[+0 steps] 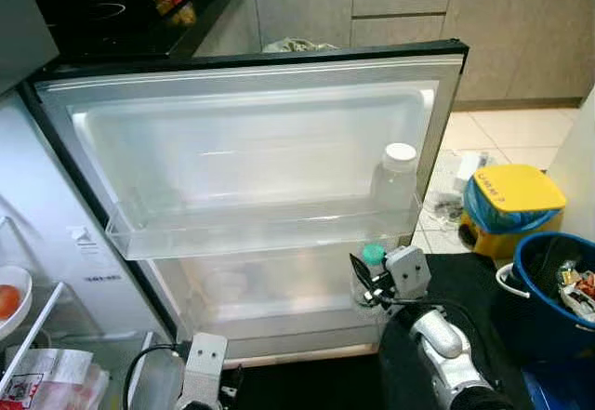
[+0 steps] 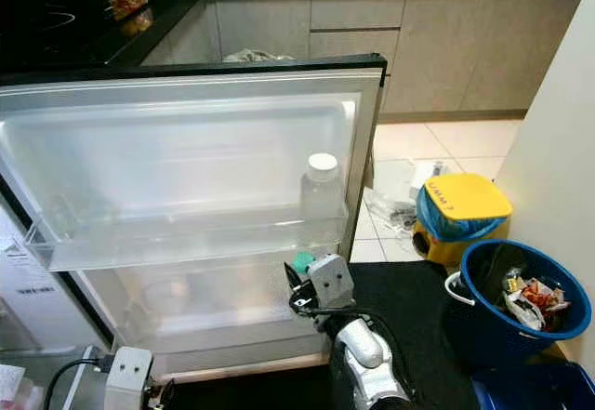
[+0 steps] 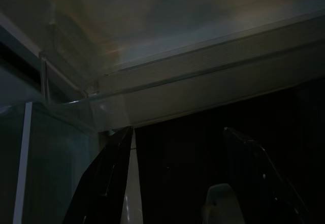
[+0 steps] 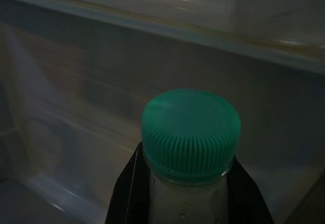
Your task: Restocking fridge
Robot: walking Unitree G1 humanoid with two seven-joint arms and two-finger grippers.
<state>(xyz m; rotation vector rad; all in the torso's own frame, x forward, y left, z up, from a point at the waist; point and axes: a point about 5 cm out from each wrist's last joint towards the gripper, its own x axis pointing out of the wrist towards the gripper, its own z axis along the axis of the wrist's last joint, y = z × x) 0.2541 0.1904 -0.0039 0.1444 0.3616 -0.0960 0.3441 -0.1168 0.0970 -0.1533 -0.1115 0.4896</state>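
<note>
The fridge door (image 1: 251, 140) stands open toward me, with a clear upper shelf (image 1: 260, 229) and a lower shelf below it. A clear bottle with a white cap (image 1: 398, 176) stands at the right end of the upper shelf. My right gripper (image 1: 364, 282) is shut on a clear bottle with a green cap (image 1: 373, 255), held upright at the right end of the lower shelf, just under the upper one. In the right wrist view the green cap (image 4: 190, 132) sits between the two black fingers (image 4: 127, 193). My left gripper (image 3: 177, 178) hangs low before the door's bottom, open and empty.
The fridge's inner shelves at the left hold a bowl with something orange (image 1: 9, 297) and a packet (image 1: 51, 377). On the floor to the right stand a yellow-lidded bin (image 1: 507, 207) and a blue bucket of rubbish (image 1: 558, 284). Kitchen cabinets (image 1: 409, 10) run behind the door.
</note>
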